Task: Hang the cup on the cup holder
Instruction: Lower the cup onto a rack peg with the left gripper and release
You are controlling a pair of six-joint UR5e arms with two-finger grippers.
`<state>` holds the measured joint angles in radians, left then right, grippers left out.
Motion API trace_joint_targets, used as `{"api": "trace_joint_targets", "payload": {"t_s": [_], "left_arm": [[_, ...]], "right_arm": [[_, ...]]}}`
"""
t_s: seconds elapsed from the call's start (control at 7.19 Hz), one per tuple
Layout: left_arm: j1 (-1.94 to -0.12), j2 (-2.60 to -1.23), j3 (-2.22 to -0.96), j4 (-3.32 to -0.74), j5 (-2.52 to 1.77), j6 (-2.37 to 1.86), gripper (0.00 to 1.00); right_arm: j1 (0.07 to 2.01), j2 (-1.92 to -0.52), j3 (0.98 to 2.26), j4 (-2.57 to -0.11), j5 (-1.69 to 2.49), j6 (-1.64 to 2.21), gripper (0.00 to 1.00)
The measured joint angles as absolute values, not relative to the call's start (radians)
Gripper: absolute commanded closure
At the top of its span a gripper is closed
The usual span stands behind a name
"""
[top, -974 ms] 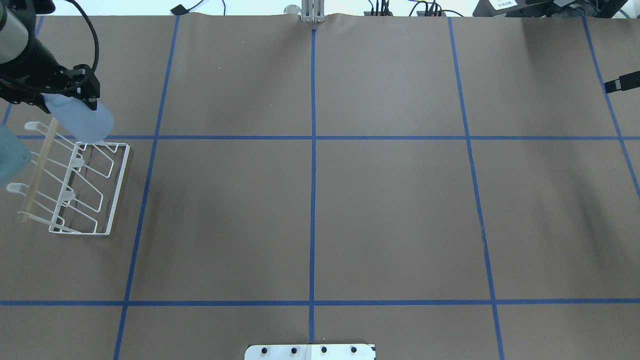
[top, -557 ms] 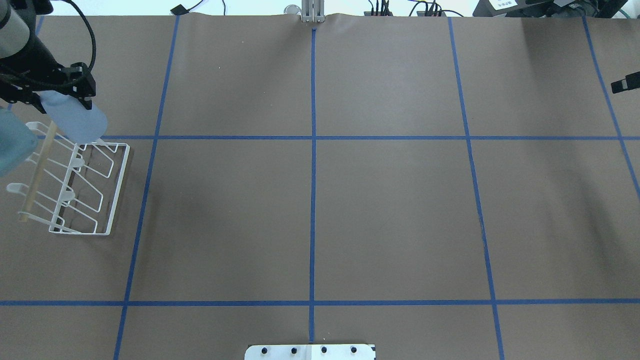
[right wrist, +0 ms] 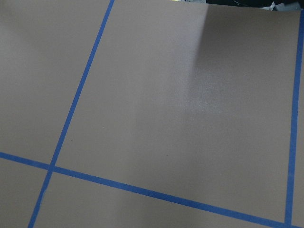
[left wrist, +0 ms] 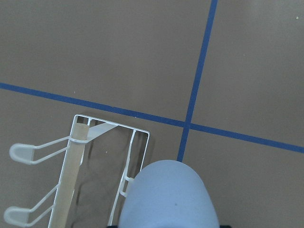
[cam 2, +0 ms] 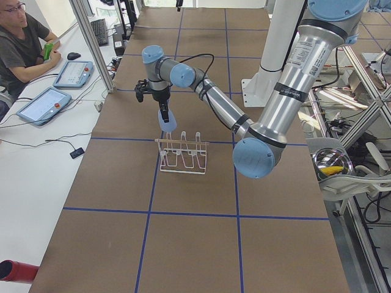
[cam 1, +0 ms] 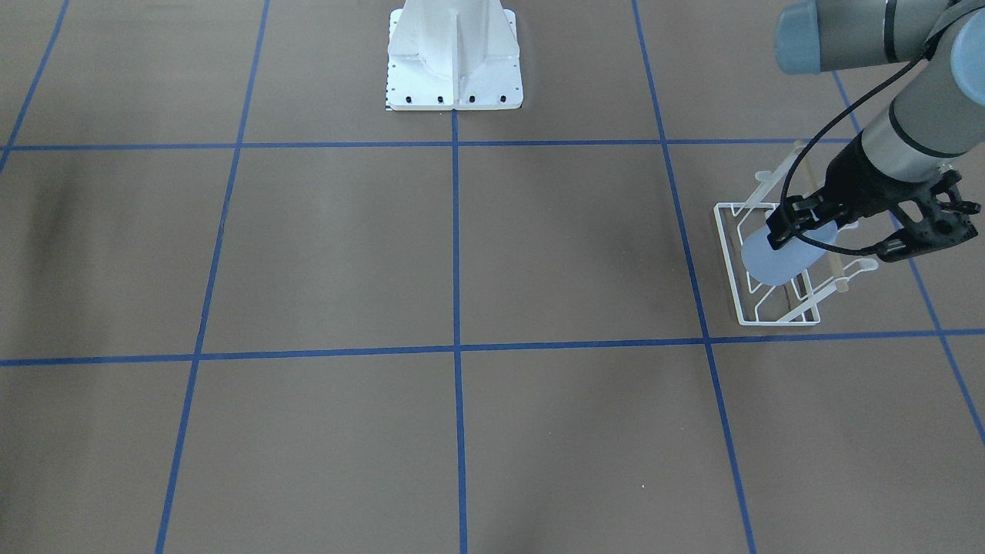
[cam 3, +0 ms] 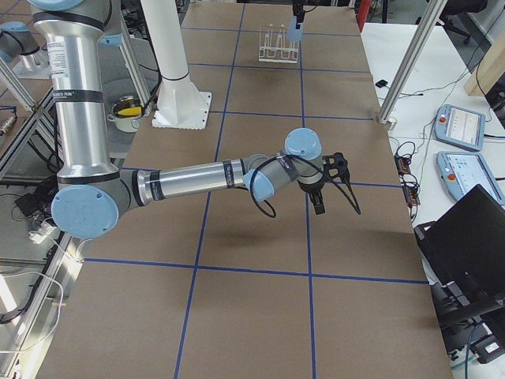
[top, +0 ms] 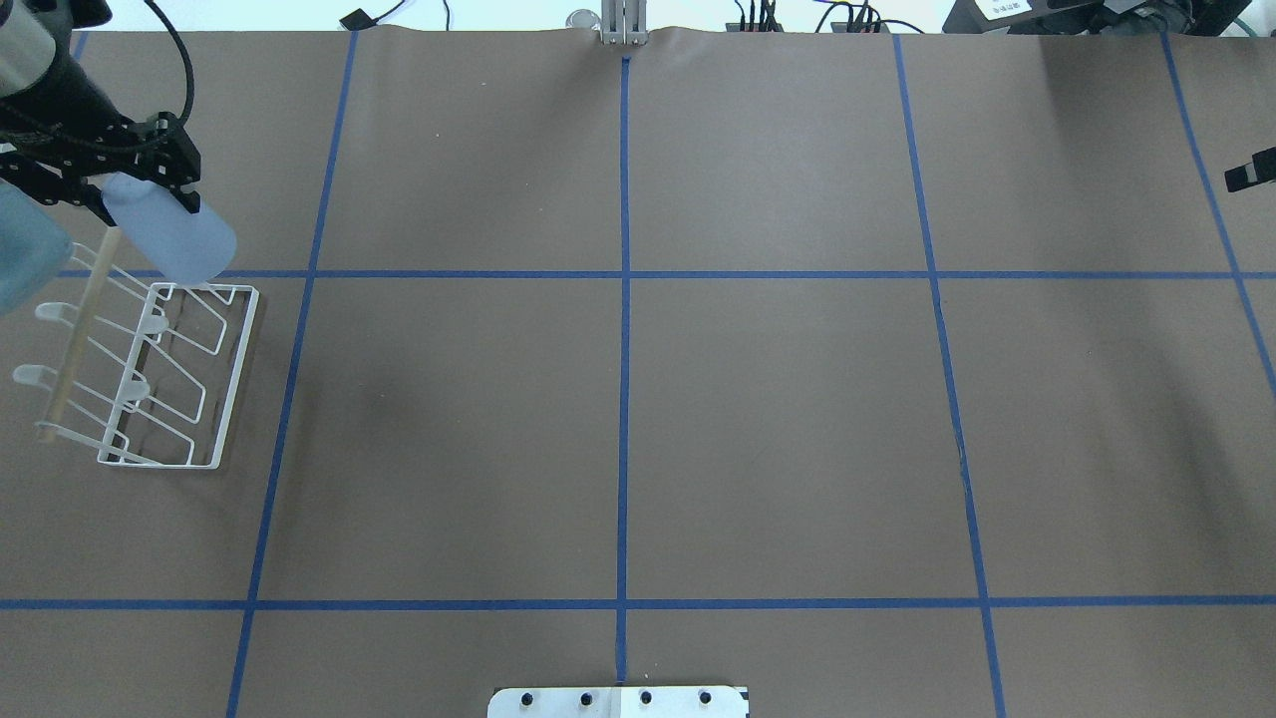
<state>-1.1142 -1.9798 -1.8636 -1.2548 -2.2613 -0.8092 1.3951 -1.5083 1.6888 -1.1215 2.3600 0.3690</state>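
Observation:
My left gripper (top: pixel 125 191) is shut on the pale blue cup (top: pixel 171 241) and holds it tilted in the air. The cup hangs over the far end of the white wire cup holder (top: pixel 159 384), above its prongs and apart from them. The cup also shows in the front view (cam 1: pixel 779 259) and fills the bottom of the left wrist view (left wrist: pixel 168 197), with the cup holder's corner and wooden rod (left wrist: pixel 71 175) beside it. My right gripper (top: pixel 1252 171) shows whole in the right view, and as a dark tip at the top view's right edge. I cannot tell whether it is open or shut.
The brown table is marked by a blue tape grid (top: pixel 624 274). The white bolted pedestal base (cam 1: pixel 454 58) stands at the robot's side. The cup holder sits close to the table's left edge. An operator sits beside the table (cam 2: pixel 24 43).
The left gripper and the cup have shifted slightly to the right over the cup holder's far end. The right gripper's tip has drawn a little further toward the right edge.

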Motion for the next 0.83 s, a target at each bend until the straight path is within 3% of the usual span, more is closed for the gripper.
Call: {"api": "trace_joint_targets", "payload": {"t_s": [0.83], "left_arm": [[-1.124, -1.958, -1.838, -1.262, -2.271, -0.809, 1.0]], "right_arm": [[1.39, -1.503, 1.735, -1.232, 2.372, 0.368, 0.0]]}}
